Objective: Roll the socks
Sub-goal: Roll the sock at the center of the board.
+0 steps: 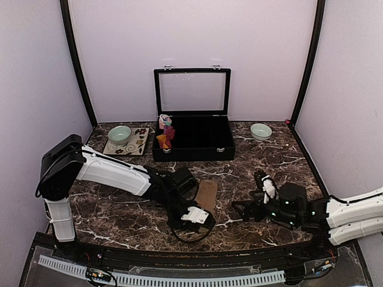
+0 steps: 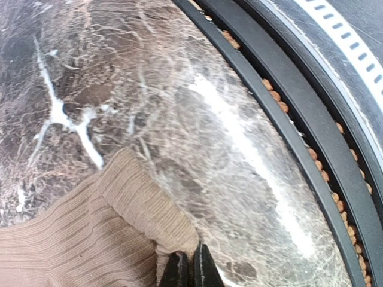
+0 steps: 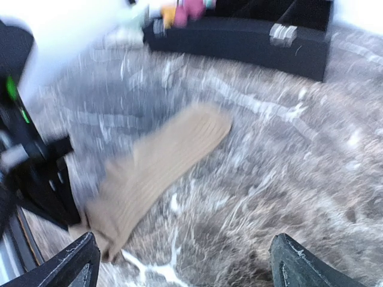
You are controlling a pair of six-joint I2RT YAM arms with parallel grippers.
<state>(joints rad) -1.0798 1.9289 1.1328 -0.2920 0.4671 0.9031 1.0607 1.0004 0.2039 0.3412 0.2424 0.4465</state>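
Observation:
A tan-brown ribbed sock (image 1: 207, 192) lies flat on the marble table (image 1: 119, 203), its length running away from the arms. My left gripper (image 2: 191, 268) is shut on the near edge of this sock (image 2: 90, 233), where the fabric bunches at the fingertips. In the top view the left gripper (image 1: 199, 214) sits at the sock's near end. My right gripper (image 3: 185, 269) stands wide open just right of the sock (image 3: 158, 158), with nothing between its fingers. Red and orange fabric (image 1: 166, 136) sits in the left end of the black box.
A black compartment box (image 1: 192, 152) with its glass lid raised stands at the back centre. A green bowl (image 1: 119, 134) rests on a patterned mat (image 1: 139, 143) at the back left, a pale bowl (image 1: 260, 131) at the back right. A black rail (image 2: 299, 107) marks the near table edge.

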